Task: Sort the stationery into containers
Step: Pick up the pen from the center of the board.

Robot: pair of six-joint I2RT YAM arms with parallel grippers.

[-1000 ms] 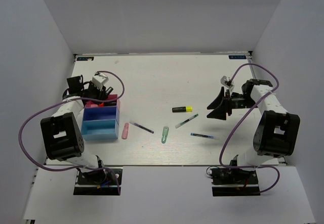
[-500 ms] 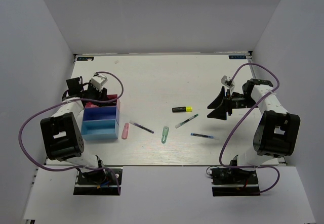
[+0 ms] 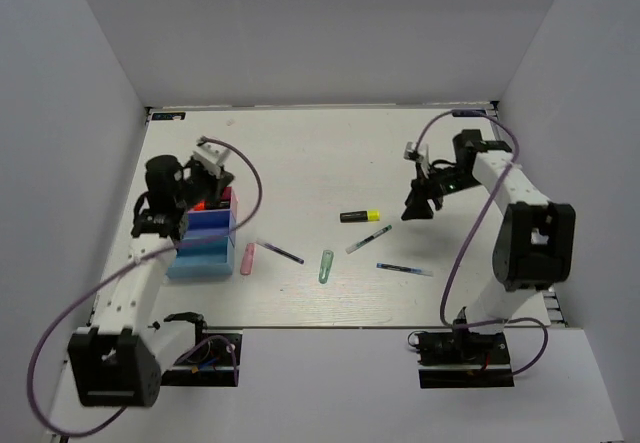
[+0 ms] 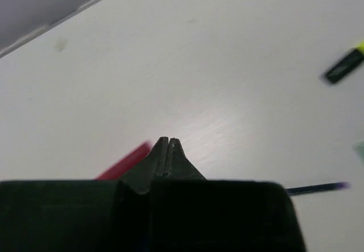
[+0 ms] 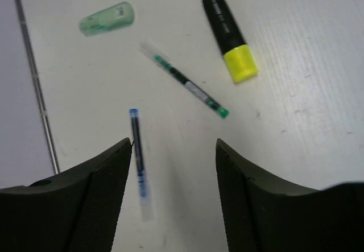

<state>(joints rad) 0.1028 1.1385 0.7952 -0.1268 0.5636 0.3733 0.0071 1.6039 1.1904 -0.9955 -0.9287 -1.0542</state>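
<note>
The containers stand at the left: a pink box, a blue box and a light blue box. My left gripper is shut and empty above the pink box; its wrist view shows a pink-red edge beside it. On the table lie a yellow-ended highlighter, a green-tipped pen, a blue pen, a purple-tipped pen and a pale green clip. My right gripper is open and empty above the blue pen, right of the highlighter.
A small pink item lies just right of the light blue box. Something reddish shows in the pink box. White walls close the table at the back and both sides.
My left arm has swung out and its gripper has risen over the pink box. My right gripper has moved left and farther back, nearer the yellow-ended highlighter.
</note>
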